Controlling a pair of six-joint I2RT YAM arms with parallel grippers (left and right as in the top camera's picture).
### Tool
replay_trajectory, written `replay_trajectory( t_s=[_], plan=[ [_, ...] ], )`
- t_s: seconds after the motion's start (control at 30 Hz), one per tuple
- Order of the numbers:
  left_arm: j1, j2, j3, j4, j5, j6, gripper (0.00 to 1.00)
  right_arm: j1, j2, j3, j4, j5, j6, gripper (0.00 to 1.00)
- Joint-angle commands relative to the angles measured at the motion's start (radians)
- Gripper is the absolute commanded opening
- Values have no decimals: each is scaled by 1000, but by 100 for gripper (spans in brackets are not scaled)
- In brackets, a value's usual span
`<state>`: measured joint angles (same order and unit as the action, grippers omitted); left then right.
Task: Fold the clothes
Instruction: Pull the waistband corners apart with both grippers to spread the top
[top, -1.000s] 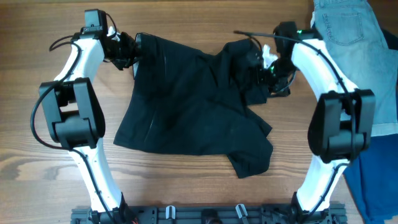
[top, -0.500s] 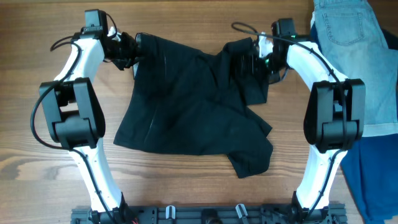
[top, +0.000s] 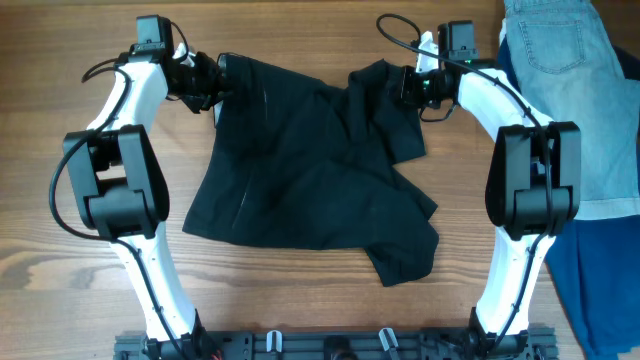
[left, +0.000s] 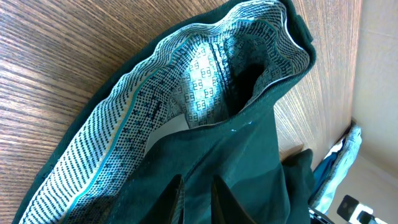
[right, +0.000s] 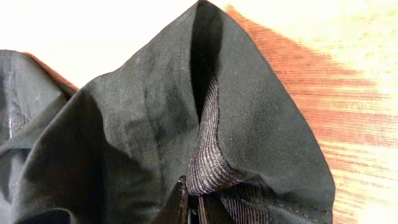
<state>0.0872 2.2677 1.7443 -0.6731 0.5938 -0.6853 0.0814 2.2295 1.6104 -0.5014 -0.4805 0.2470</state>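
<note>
Two arms, two claws, one garment for the task, and two other cloths are counted on one wood table (top: 60, 290).

- Left arm (top: 125, 180): one, white and black, reaching to the far left part of the table.
- Left claw (top: 212, 82): set at the garment's upper left corner. In the wrist view the claw (left: 196, 202) is seen nearly closed, with dark cloth below its two fingers (left: 174, 198), not pinched. A pale patterned lining of the waistband is shown gaping open above them.
- Garment (top: 310, 170): one, black, plain. It is spread over the middle of the table between the two arms, rumpled, with one lobe hanging down at lower right. Only the top right corner is held, by the right claw. Bare wood (left: 50, 50) is seen beside the waistband (left: 205, 68).
- Right claw (top: 408, 85): placed at the garment's upper right corner. In the wrist view the claw (right: 189, 208) is seen clamped on a fold of the garment (right: 124, 137). One ribbed seam strip (right: 208, 149) is seen rising from the fingertips, and the cloth is tented to a peak above it.
- Right arm (top: 530, 180): one, bent toward the far right part of the table.
- Denim (top: 570, 90): one pale blue piece, laid at the right edge, apart from the black garment.
- Blue cloth (top: 600, 290): one, deep blue, seen at the lower right corner, partly under the denim's lower edge.
</note>
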Motion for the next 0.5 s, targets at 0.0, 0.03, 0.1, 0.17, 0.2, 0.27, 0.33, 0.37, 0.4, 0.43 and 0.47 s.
replay_trajectory(
  t_s=[0.0,0.03,0.1,0.17,0.2,0.27,0.33,0.37,0.4,0.43,0.47],
  plan=[
    [3,14,11,3,19,24,15,-1,16,5,-26,-37,10,4],
    [3,14,11,3,19,23,15,-3,15,5,-30,-36,13,4],
    [3,14,11,2,19,23,15,-22,12,6,-28,-28,44,4],
    [3,15,11,2,19,23,15,-61,6,9,-26,-11,101,4],
    [3,14,11,2,19,23,15,-87,5,14,-25,-11,113,4],
    [3,14,11,2,19,24,15,-146,0,28,-30,-23,122,4],
    [3,14,11,2,19,24,15,-208,-6,35,-32,-53,121,4],
    [3,14,11,2,19,24,15,-233,-7,38,-32,-71,119,4],
    [3,14,11,3,19,24,15,-256,-8,40,-31,-90,114,5],
    [3,14,11,3,19,24,15,-276,-8,41,-27,-119,95,5],
    [3,14,11,3,18,24,15,-296,-8,43,-22,-163,58,4]
  ],
)
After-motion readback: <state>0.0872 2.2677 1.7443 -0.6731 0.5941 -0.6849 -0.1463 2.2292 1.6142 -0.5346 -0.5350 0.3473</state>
